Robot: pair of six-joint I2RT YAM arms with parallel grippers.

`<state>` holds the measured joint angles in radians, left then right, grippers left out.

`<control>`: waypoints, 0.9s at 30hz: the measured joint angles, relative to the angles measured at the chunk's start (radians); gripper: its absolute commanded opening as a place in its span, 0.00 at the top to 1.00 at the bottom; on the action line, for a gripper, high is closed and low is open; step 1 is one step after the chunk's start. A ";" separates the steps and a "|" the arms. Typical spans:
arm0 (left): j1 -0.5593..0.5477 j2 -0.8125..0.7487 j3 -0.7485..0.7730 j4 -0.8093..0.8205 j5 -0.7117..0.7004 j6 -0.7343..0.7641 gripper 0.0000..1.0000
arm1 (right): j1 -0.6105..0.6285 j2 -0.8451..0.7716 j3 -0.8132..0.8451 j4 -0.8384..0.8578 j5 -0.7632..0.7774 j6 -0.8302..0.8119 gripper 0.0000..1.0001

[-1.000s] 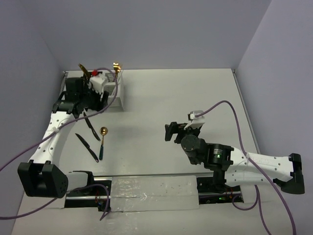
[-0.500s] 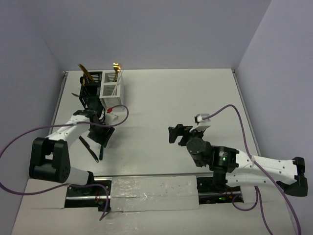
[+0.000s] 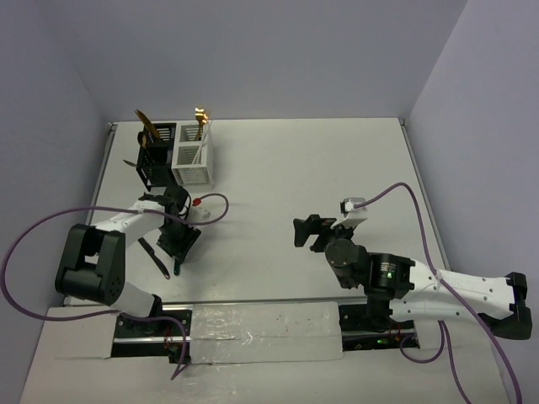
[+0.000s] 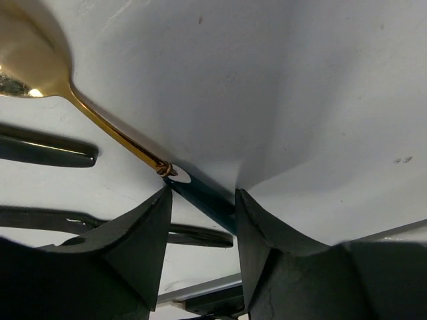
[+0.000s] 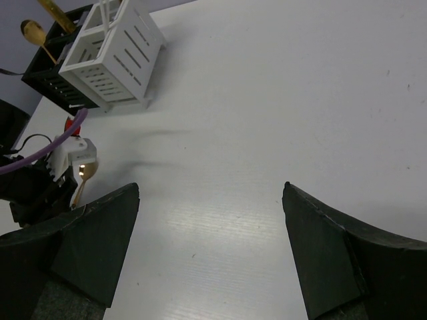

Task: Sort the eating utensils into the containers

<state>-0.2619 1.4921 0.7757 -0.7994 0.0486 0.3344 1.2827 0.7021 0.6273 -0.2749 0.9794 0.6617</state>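
Since the earlier frames, the left gripper [image 4: 203, 195] has left the containers and come down onto the counter [image 3: 337, 160], well nearward of the white caddy [image 3: 194, 157]. The right arm has shifted only slightly.

Findings, left to right:

1. Black caddy [image 3: 152, 162]: it stands upright, touching the left side of the white caddy. A gold knife [image 3: 145, 124] leans out of its top.

2. Two black utensils [image 4: 47, 150]: they lie flat on the counter, nearward and left of the white caddy, just beside the left gripper. Their long, tapering blades show that they are knives.

3. Gold spoon [image 4: 27, 67]: it lies flat on the counter nearward of the white caddy, bowl up. The left wrist view shows its dark green handle passing between the left gripper's fingers [image 4: 143, 253]. The jaws stand narrowly apart, one on each side of the handle. Whether either pad presses the handle cannot be told. The spoon is not lifted.

4. White caddy: it is upright at the far left of the counter, and a gold fork [image 3: 200, 113] rises from it.

5. Right gripper [image 5: 211, 200]: it hovers well to the right of the white caddy and faces it. Its jaws are spread wide with nothing between them, and only bare counter lies below.
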 measured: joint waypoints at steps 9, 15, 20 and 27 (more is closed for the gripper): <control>-0.005 0.016 0.006 0.018 -0.050 -0.017 0.73 | 0.000 0.000 0.000 -0.010 0.006 0.003 0.06; -0.005 0.016 0.007 0.019 -0.055 -0.021 0.93 | 0.000 -0.006 0.000 -0.011 0.008 0.003 0.06; -0.005 0.002 0.007 0.019 -0.027 -0.027 1.00 | 0.000 -0.018 0.000 -0.014 0.008 0.003 0.06; -0.010 -0.185 0.069 0.036 0.098 -0.037 1.00 | 0.000 -0.042 0.000 -0.024 0.009 0.004 0.06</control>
<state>-0.2718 1.3071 0.8452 -0.7631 0.1463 0.2974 1.2827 0.6605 0.6273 -0.2989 0.9886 0.6655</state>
